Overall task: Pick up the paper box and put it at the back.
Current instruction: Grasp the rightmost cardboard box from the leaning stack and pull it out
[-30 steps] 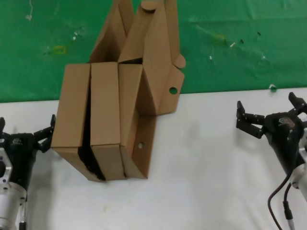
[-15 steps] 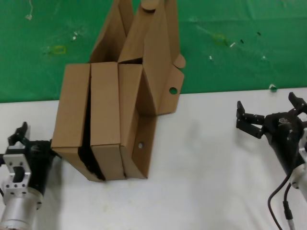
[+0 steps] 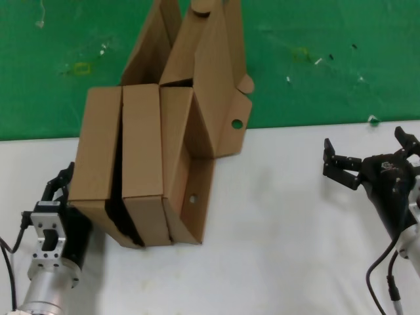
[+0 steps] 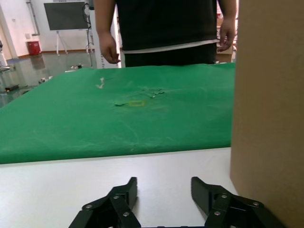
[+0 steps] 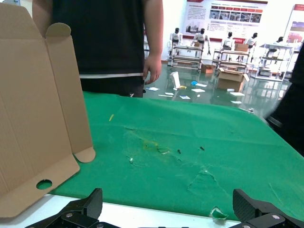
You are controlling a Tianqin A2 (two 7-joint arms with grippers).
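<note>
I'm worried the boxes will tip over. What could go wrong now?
The left gripper sits open right beside the leftmost standing box, so a push might topple the row of boxes leaning together. The open box has loose flaps that could snag its neighbours. The right gripper waits far off, open.

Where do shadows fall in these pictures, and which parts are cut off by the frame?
Head view: the tall brown cardboard box throws a soft shadow rightward onto the white tabletop; its lid top is cropped. Left wrist view: the open left hand is cut off below. Right wrist view: the open right hand likewise.
</note>
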